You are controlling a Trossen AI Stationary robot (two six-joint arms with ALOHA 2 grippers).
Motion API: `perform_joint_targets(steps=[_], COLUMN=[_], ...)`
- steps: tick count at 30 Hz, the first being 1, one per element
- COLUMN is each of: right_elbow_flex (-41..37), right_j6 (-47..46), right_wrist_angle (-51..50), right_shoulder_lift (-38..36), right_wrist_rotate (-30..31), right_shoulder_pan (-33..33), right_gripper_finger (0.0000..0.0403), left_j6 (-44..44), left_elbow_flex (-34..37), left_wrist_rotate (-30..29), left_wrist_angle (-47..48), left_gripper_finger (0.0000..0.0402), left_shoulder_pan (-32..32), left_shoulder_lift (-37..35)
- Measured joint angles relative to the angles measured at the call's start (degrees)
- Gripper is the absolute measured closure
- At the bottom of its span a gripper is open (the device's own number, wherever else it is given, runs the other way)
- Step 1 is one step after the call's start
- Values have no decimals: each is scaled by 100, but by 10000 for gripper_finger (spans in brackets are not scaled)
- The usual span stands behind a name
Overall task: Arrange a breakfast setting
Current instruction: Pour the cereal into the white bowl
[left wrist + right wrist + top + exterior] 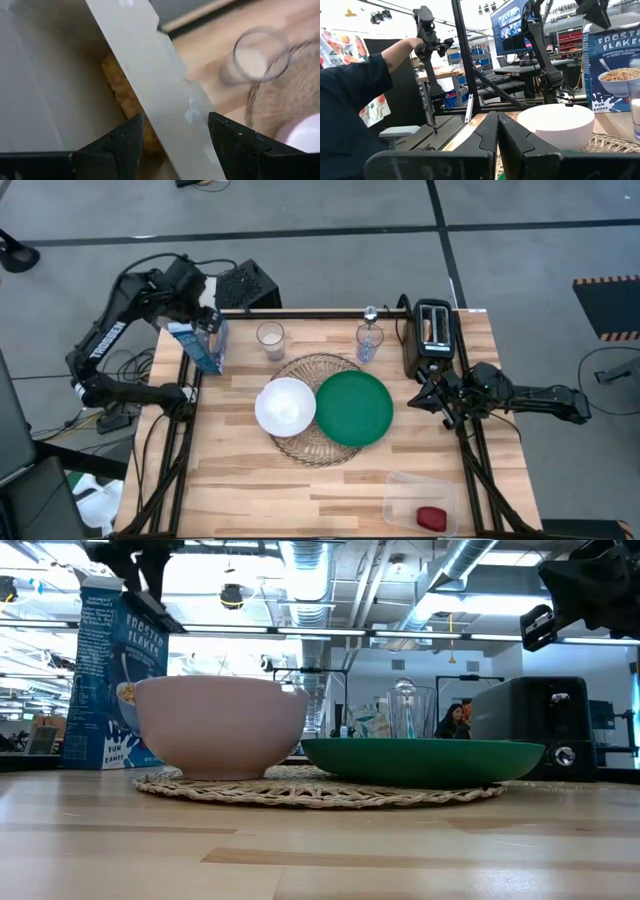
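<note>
Two glasses [270, 336] [369, 341], one bowl [285, 406].

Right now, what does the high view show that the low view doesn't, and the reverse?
Only the high view: the clear plastic tub with a red item at the table's near right corner and the glass of milk. Only the low view: the box's Frosted Flakes front and a person in the room behind. Both: white bowl, green plate, wicker mat, toaster.

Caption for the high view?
Left gripper on cereal box; white bowl and green plate on wicker mat.
</note>
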State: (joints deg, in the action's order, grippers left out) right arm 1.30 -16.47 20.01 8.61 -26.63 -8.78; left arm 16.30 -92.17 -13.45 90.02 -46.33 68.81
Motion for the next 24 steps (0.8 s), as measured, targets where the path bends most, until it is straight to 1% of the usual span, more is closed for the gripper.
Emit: perform_joint_targets(steps=[3,6,12,19,21,24], right_elbow_flex=[0,0,0,0,0,0], right_j6=[0,0,2,31,33,42], right_wrist_angle=[0,0,0,2,1,0], right_shoulder_lift=[1,1,1,-1,0,1], right_wrist_rotate=[0,0,0,0,-1,-1], right_shoulder_pan=[0,1,0,2,0,1], right_gripper_finger=[365,365,365,365,365,365], left_j6=[-69,-71,-71,-196,-265,-384], left_elbow_flex=[326,462,749,1474,1636,1817], left_wrist_rotate=[-165,-175,-143,-70,-83,-135], left_wrist_angle=[2,-4,-10,1,-42,27], left_gripper_finger=[193,193,193,195,206,243], left_shoulder_pan=[-162,-279,-323,-323,-323,-318], left_shoulder_lift=[31,18,20,31,23,18])
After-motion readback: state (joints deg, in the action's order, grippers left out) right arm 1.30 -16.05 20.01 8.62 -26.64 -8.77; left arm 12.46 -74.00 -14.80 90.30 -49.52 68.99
